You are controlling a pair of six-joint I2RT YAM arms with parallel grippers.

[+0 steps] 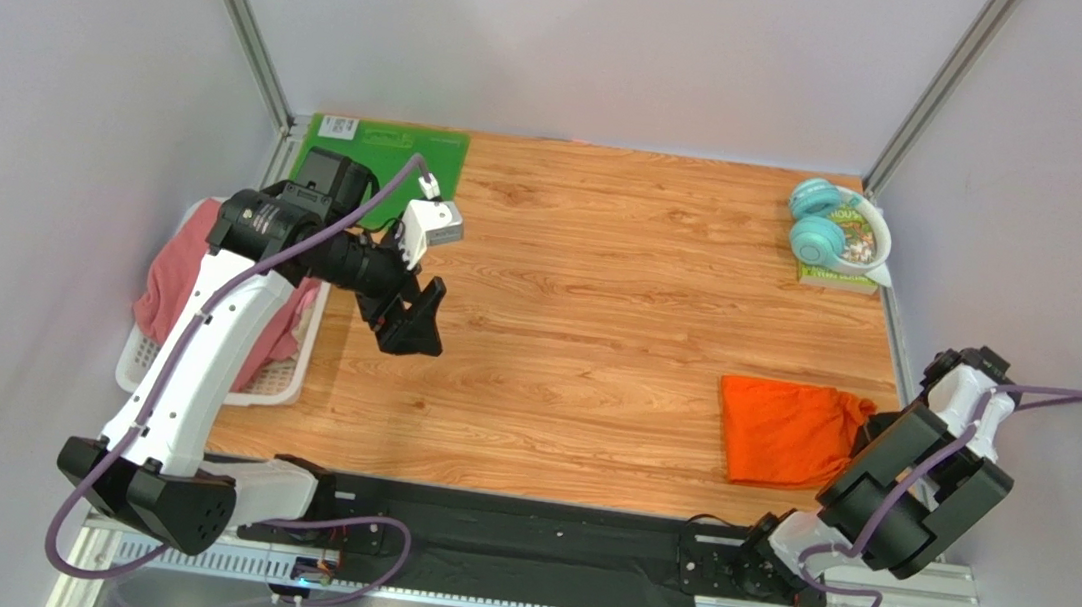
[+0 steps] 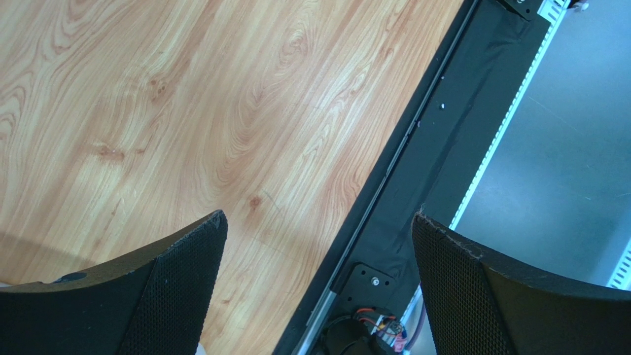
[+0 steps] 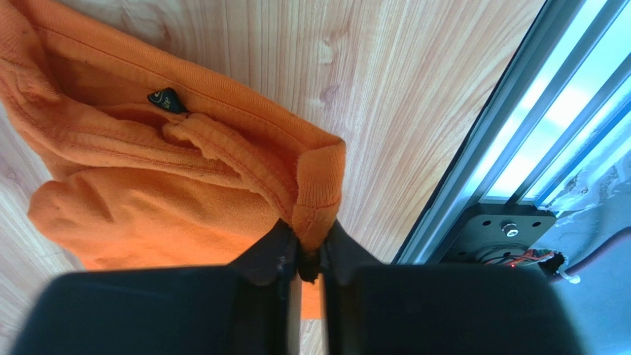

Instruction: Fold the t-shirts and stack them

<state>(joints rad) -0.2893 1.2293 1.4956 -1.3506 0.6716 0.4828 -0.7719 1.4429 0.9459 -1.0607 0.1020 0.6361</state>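
Observation:
A bright orange t-shirt (image 1: 788, 428) lies folded into a rough rectangle on the wooden table (image 1: 594, 294) at the near right. My right gripper (image 3: 311, 248) is shut on a folded edge of this orange t-shirt (image 3: 148, 185), the cloth pinched between its fingertips just above the table. From the top view the right gripper (image 1: 874, 429) sits at the shirt's right edge, mostly hidden under its arm. A dusty pink t-shirt (image 1: 180, 273) lies bunched in a white basket (image 1: 275, 381) at the left. My left gripper (image 1: 417, 324) hangs open and empty over bare wood (image 2: 318, 222).
A green mat (image 1: 397, 153) lies at the far left corner. Teal headphones (image 1: 817, 220) and a small book (image 1: 859, 241) sit at the far right. A black strip and metal rail (image 2: 444, 148) run along the near table edge. Grey walls close in on three sides.

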